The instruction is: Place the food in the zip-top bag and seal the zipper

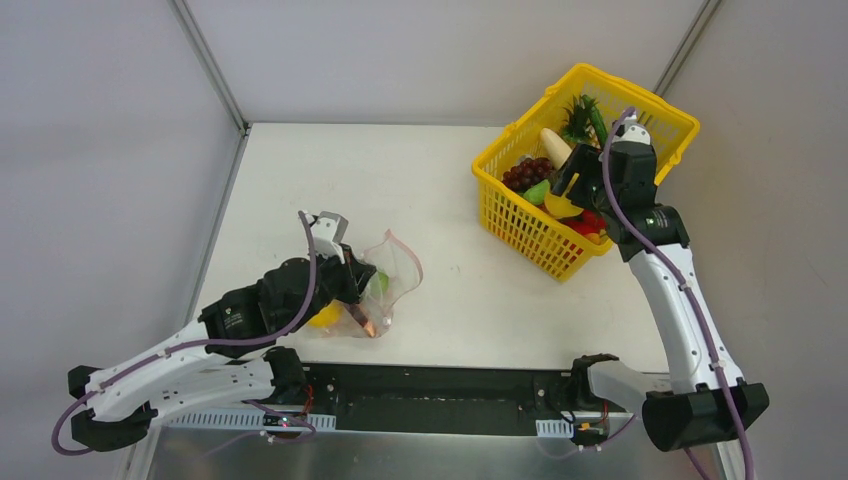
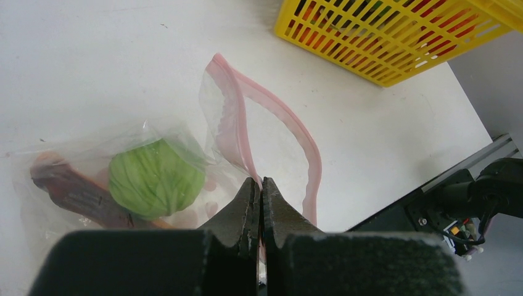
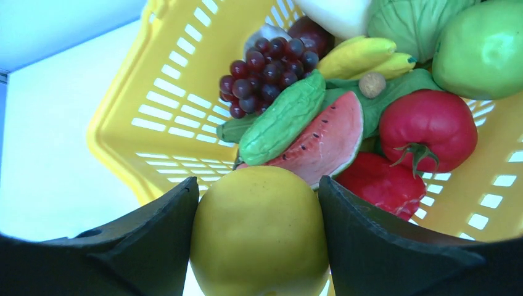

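In R jaws, 1 yellow fruit

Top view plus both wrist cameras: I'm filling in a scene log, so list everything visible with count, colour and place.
zip-top bag: one, clear, table's near left
zipper: one, pink-red, open along bag's mouth
cabbage: one, green, inside bag
basket: one, yellow, far right
grape bunch: one, purple, in basket
tomato: one, red, in basket
watermelon slice: one, red-green, in basket
yellow fruit: one, yellow, over basket
table: one, white
left hand: one, black, shut on bag's rim
right hand: one, black, shut on yellow fruit
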Robot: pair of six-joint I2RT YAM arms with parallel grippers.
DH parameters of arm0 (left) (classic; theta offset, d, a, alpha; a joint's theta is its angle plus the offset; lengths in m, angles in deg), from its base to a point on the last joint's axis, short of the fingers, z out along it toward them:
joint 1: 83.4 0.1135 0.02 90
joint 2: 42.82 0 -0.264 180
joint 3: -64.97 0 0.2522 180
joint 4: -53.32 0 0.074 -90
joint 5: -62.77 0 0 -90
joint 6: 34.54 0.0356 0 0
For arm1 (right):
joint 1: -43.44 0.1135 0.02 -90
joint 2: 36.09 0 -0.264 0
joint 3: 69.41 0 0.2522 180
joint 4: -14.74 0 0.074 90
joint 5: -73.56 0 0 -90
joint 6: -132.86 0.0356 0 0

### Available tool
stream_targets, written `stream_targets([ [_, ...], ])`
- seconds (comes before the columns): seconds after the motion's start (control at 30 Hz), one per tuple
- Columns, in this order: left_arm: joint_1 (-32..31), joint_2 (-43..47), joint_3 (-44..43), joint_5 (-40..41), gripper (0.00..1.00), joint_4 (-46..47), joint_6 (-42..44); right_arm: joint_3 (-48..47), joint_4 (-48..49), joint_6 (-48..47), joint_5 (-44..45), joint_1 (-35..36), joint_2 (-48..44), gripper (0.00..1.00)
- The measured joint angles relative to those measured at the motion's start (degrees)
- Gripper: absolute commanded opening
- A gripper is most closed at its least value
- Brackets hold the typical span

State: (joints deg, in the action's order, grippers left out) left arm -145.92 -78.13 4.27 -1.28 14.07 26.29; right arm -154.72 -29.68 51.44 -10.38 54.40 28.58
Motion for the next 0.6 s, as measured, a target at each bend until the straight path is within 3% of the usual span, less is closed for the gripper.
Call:
stream_targets([
  [0.4,0.0,-1.4,0.0,-1.2,0.00,0.7,0.0,2.8,4.7,3.2,-7.5,0.0,-4.3,0.47],
  [0.6,0.0,-1.4,0.0,-1.5,0.00,1.0,0.0,5.2,10.7,8.6,-22.6,0.1,-6.7,0.48],
])
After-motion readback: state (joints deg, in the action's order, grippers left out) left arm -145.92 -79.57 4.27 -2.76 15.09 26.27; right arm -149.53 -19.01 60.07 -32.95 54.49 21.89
